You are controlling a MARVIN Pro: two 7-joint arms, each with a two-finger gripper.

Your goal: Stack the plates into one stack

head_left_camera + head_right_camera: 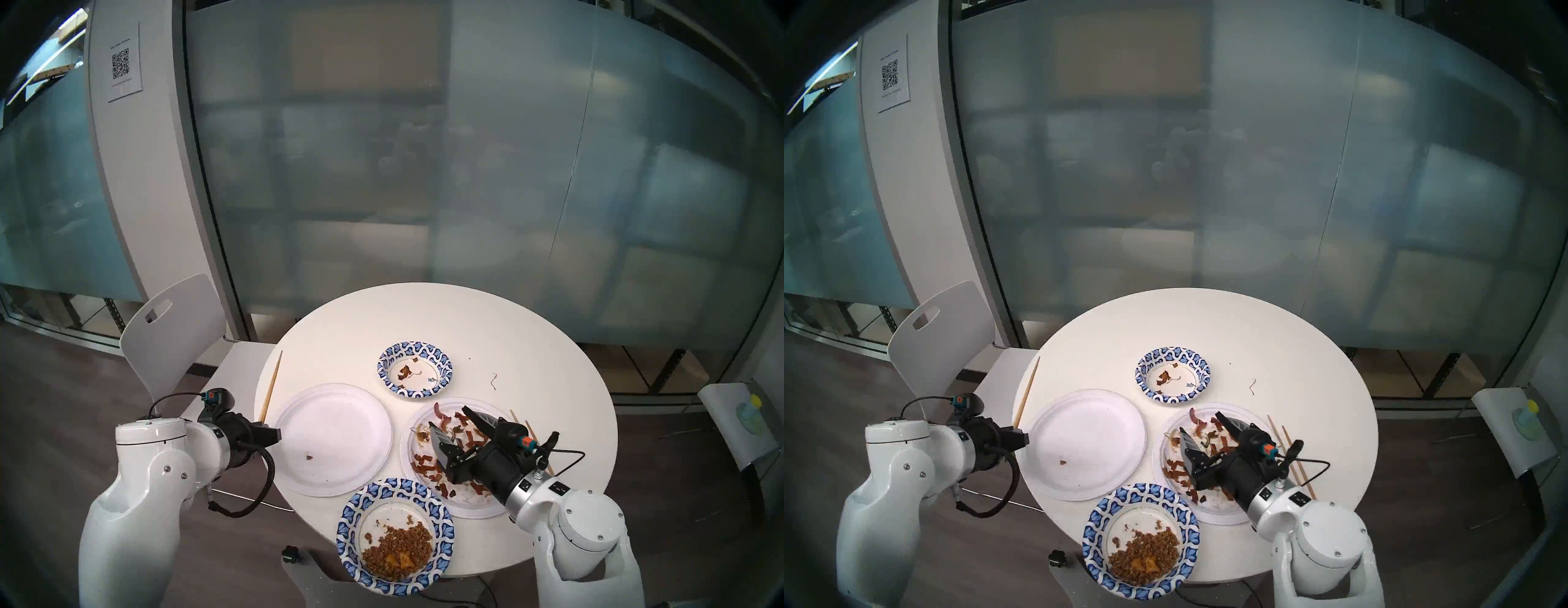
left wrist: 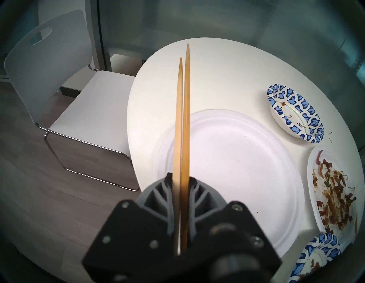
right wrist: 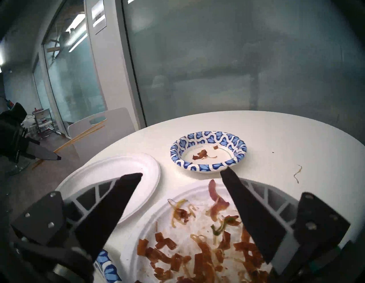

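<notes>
Four plates lie apart on the round white table (image 1: 530, 339). An empty large white plate (image 1: 333, 439) is at the left. A large white plate with brown food scraps (image 1: 471, 505) is at the right. One blue-patterned dish (image 1: 415, 369) sits behind them. Another blue-patterned dish with grainy food (image 1: 395, 537) overhangs the front edge. My left gripper (image 2: 180, 178) is shut on a pair of chopsticks (image 2: 182, 118) at the table's left edge, beside the empty plate. My right gripper (image 3: 182, 174) is open and empty, just above the scrap plate.
A second pair of chopsticks (image 1: 1289, 454) lies right of the scrap plate, under my right wrist. A thin food strand (image 1: 493, 381) lies on the table. A white chair (image 1: 169, 331) stands at the left and a stool with a bottle (image 1: 746, 416) at the right.
</notes>
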